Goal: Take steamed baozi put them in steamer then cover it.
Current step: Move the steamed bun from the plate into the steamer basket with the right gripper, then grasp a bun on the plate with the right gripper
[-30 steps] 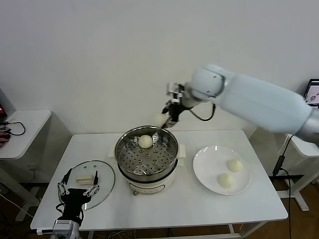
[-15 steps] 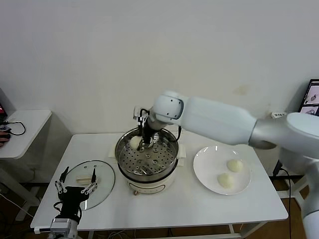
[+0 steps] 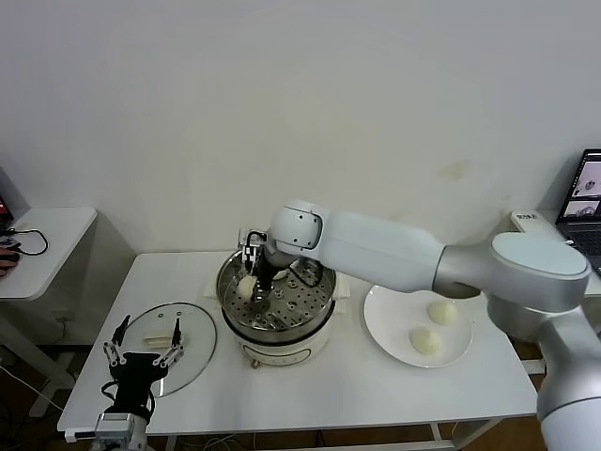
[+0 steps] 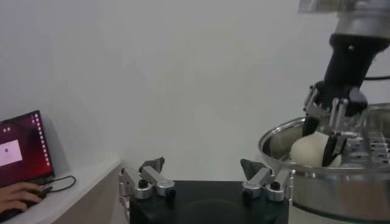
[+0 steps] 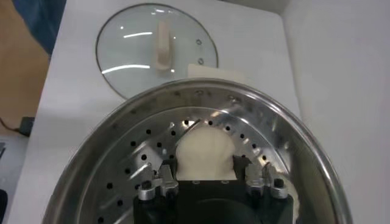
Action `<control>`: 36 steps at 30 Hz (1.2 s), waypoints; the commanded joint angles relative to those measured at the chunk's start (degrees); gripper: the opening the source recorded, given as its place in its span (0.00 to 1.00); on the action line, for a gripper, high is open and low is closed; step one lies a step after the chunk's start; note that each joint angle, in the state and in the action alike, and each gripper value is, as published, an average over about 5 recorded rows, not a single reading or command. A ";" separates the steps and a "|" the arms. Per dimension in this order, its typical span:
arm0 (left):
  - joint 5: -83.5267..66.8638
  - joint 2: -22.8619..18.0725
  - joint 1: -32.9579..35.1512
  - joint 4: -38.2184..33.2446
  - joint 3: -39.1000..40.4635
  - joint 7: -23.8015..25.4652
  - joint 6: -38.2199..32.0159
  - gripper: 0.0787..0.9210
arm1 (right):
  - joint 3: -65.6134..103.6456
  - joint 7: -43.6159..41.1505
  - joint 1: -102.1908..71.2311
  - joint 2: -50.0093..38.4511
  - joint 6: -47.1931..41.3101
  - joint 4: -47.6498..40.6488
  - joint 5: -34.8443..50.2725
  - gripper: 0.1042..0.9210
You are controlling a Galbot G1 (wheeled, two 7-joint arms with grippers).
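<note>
Two arms share one white worktop, and only the right one is working. Its long reach from the right side ends inside the steamer, a steel pot with a perforated tray on a cream base at the worktop's middle. The pot stands uncovered so buns can go in from above. The cover, a glass lid with a cream handle, lies flat on the worktop to the robot's left of the pot, out of the loading path yet near for the final step. On the other side sits a white plate with two steamed baozi waiting, apart from each other.

The right gripper is narrowed on a baozi, its fingers pressing either side of the soft dough just above the tray near the pot's left wall, probably to leave room for the others. Whether the bun already rests on the holes cannot be told. Another bun seems hidden behind the wrist.

The left gripper hovers idle near the cover's front edge, its fingers spread wide, likely placed ready to lift the lid later.
</note>
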 commanded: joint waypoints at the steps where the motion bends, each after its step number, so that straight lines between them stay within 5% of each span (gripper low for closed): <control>1: 0.04 -0.07 0.13 0.03 -0.03 -0.01 -0.12 0.88 | 0.81 1.36 -2.61 2.23 0.56 -4.04 -1.64 0.58; 6: 0.13 -0.18 0.15 -0.04 0.12 -0.02 -0.13 0.88 | 1.32 1.78 -3.24 2.04 0.67 -3.96 -1.69 0.61; 17: 0.55 -0.40 0.25 -0.93 0.90 -0.01 0.03 0.88 | 2.60 -6.27 6.46 -7.46 1.70 3.85 -0.17 0.87; 28: 0.73 -0.08 0.37 -1.47 1.94 0.06 0.28 0.88 | 3.38 -21.19 16.55 -32.33 9.23 16.81 -9.83 0.88; 36: 1.46 0.34 0.81 -1.07 3.09 0.02 0.10 0.88 | 8.59 -23.30 5.52 -52.50 15.23 25.04 -22.90 0.88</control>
